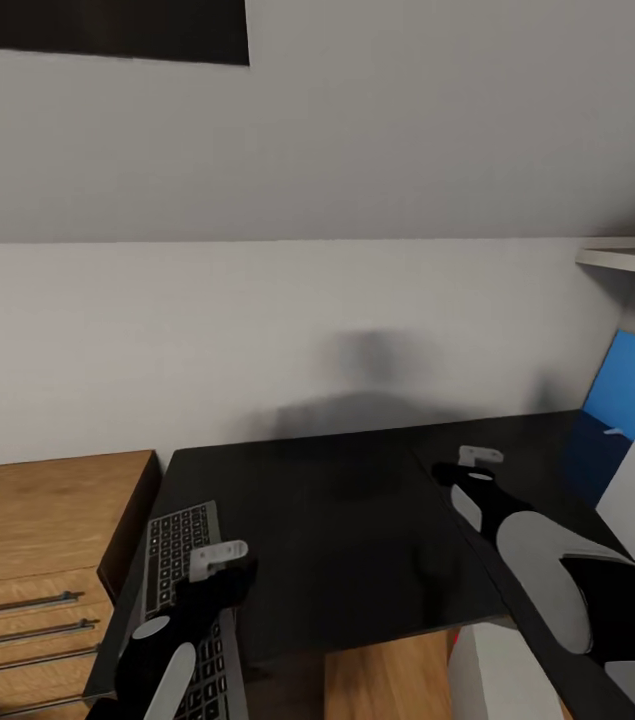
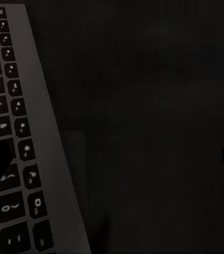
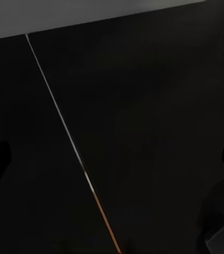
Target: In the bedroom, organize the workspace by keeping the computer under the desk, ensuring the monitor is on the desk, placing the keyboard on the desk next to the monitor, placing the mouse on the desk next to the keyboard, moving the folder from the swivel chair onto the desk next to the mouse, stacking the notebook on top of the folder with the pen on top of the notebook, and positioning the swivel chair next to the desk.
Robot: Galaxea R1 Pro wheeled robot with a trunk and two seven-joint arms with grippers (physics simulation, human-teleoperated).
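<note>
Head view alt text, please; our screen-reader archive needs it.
A black desk stands against a grey wall, a keyboard lying at its left end. The left gripper hovers over the keyboard, the right gripper over bare desktop.

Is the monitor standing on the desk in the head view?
No: the desk carries the keyboard at its left end, and the rest of its glossy black top is bare, with no screen standing on it.

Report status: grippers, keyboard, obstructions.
Left gripper over keyboard, holding nothing. Right gripper above bare desk. Keyboard at desk's left edge. Nothing in the way.
</note>
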